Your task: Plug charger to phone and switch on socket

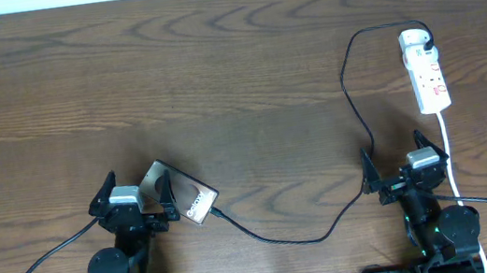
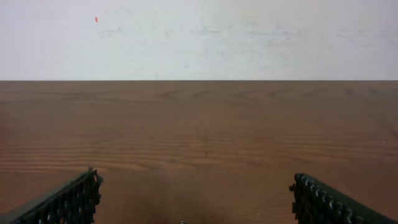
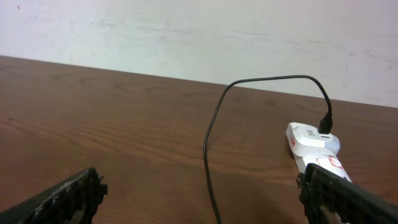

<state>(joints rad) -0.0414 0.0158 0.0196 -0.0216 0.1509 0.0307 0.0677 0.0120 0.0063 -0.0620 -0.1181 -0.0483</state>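
Fingers [image 2: 68, 200] of the left gripper [image 1: 133, 191] are standing wide apart with nothing between them, and the right gripper [image 1: 399, 158] is also gaping empty. Both are hovering high by the table's [image 1: 236, 81] near edge.

The phone [image 1: 186, 199] is lying tilted near that edge, left of the middle, partly under the left gripper's inner finger. The charger cable [image 1: 295, 240] is reaching its near-right end. I cannot tell whether the tip is seated. The cable is looping rightward and up to the round white plug [image 1: 414, 39] in the power strip [image 1: 431, 79], which is lying toward the far right corner.

Probably the switch is what is waiting. The right arm is sitting nearer, so it should be:
- reaching up the right edge
- bringing its fingers together
- pressing one tip squarely on the switch
- staying clear of the cable loop
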